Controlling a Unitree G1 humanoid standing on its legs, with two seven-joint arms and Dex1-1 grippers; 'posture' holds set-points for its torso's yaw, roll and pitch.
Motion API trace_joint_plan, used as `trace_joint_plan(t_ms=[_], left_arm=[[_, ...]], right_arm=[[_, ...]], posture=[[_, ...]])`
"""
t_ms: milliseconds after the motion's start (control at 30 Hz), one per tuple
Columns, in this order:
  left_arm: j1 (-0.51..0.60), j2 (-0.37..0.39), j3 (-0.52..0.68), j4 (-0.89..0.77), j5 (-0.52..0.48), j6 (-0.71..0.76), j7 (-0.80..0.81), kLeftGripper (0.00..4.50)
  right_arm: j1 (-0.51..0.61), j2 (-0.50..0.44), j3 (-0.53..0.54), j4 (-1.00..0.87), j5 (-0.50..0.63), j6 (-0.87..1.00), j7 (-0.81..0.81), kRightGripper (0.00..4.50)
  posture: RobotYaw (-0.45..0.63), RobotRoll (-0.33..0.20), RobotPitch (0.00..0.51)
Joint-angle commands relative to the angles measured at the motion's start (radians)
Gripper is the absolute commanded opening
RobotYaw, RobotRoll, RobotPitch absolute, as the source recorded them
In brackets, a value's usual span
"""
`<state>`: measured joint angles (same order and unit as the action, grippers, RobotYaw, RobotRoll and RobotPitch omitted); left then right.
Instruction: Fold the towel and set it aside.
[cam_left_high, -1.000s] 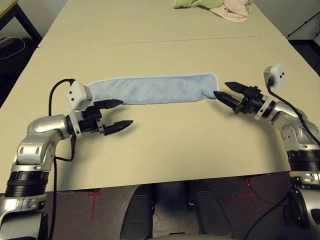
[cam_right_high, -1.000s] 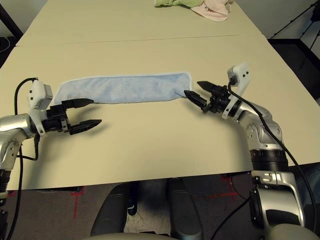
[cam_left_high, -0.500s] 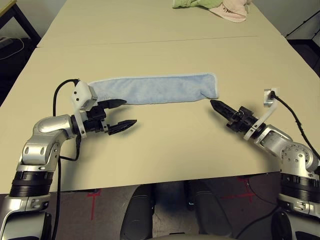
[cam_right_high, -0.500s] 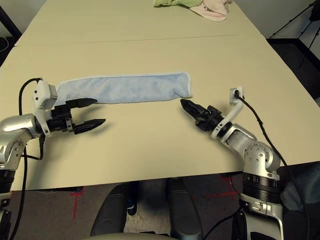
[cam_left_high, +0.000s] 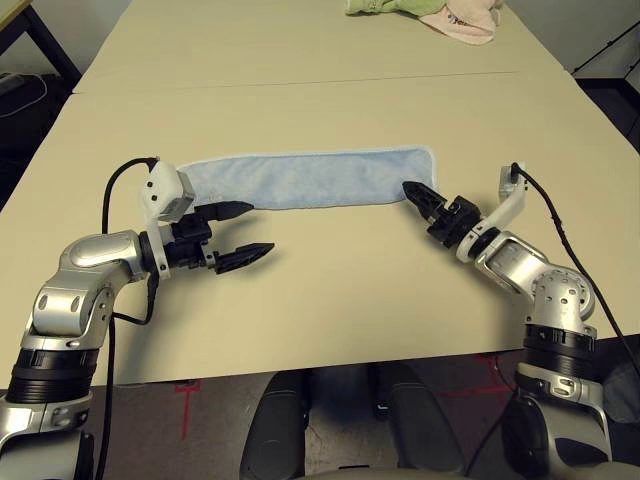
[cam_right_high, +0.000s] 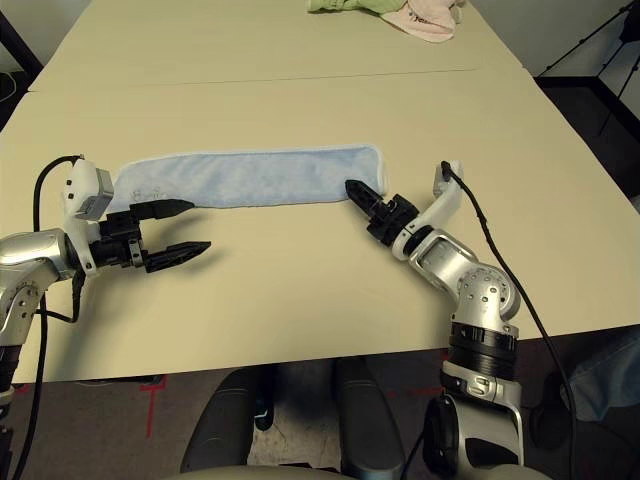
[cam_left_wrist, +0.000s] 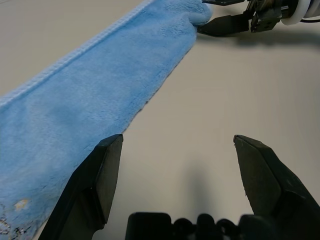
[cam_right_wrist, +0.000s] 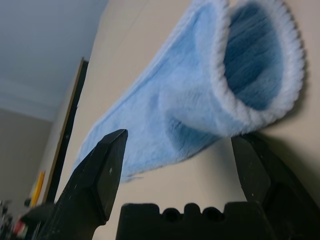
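Note:
The towel (cam_left_high: 310, 178) lies folded into a long light blue strip across the middle of the table. My left gripper (cam_left_high: 256, 228) hovers open just in front of the strip's left end, with nothing between its fingers. In the left wrist view the towel (cam_left_wrist: 85, 95) runs away from that gripper toward the right gripper (cam_left_wrist: 220, 25). My right gripper (cam_left_high: 413, 193) points at the near corner of the towel's right end. The right wrist view shows it open, with the looped fold of the towel (cam_right_wrist: 200, 100) just ahead of its fingers (cam_right_wrist: 102, 170) and not gripped.
A green cloth (cam_left_high: 383, 7) and a pink cloth (cam_left_high: 462, 22) lie bunched at the far edge of the table (cam_left_high: 320, 300). A seam (cam_left_high: 300, 82) crosses the tabletop behind the towel. Dark floor lies beyond the table's left and right edges.
My right gripper pulled back slightly from the towel's right end toward me, turned its wrist partway, then returned to the end's near corner. The left gripper has barely shifted. The towel has not moved.

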<state>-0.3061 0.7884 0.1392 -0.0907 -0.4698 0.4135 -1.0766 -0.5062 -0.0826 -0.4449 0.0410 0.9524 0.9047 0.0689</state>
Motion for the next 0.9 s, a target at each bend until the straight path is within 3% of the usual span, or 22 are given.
trace_joint_plan(t_ms=[33,900], left_arm=[[0.021,0.010,0.007,-0.024,-0.008,0.012,0.004,4.48],[0.022,0.019,0.000,-0.024,-0.002,0.033,0.004,4.48]], right_arm=[[-0.001,0.008,-0.028,0.039,-0.006,-0.030,-0.056,4.46],[-0.009,-0.068,-0.048,0.129,-0.035,-0.118,-0.123,4.46]], posture=[[0.02,0.000,0.216],[0.00,0.000,0.203]])
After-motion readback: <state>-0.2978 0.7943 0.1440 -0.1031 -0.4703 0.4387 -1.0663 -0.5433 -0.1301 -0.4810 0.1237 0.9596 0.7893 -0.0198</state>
